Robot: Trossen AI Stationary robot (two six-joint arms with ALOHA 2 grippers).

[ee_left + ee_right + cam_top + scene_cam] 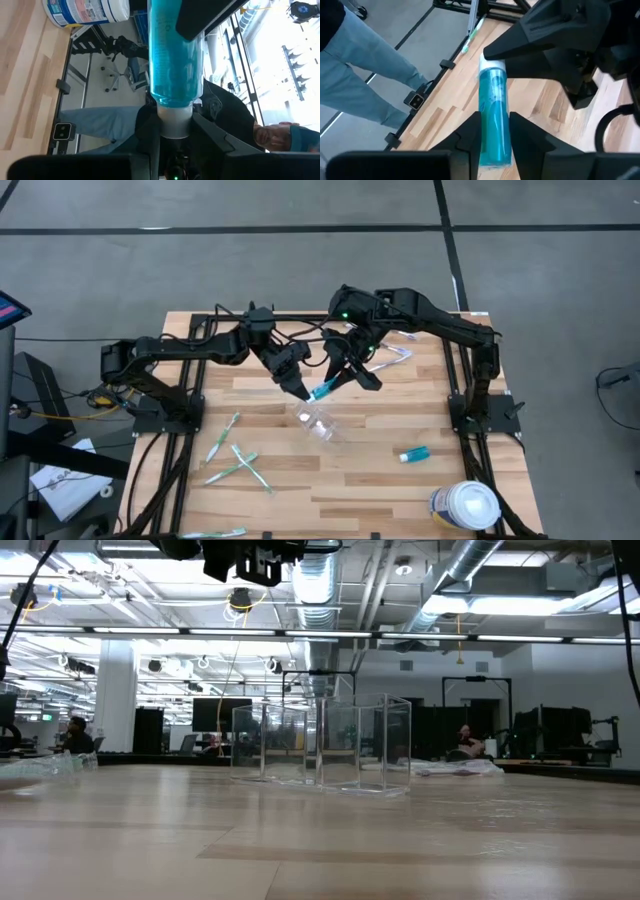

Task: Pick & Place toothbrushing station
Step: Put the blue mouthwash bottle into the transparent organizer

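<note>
Toothbrushing station, a clear plastic holder, stood upright near the middle of the wooden table, just below where both arms met in the air. Between them hung a teal tube with a white cap. The left gripper had its fingers closed on the cap end, and the right gripper had its dark fingers set against the sides of the tube's body, narrowed onto it; whether that second grip was already firm could not be told. It looked like a handover above the holder. To do it well, the receiving gripper would need to squeeze fully before the other let go, since a smooth round tube would likely slip or swing if freed early. The release would best be small and slow, with the tube kept over the holder so that a slip would fall near it and not roll off. Then the tube should be turned upright and lowered into one compartment without knocking the light holder, which would probably tip easily. Several toothbrushes lay well apart to the left, a second small tube lay to the right, and a white-lidded tub sat near the table's right front corner.
</note>
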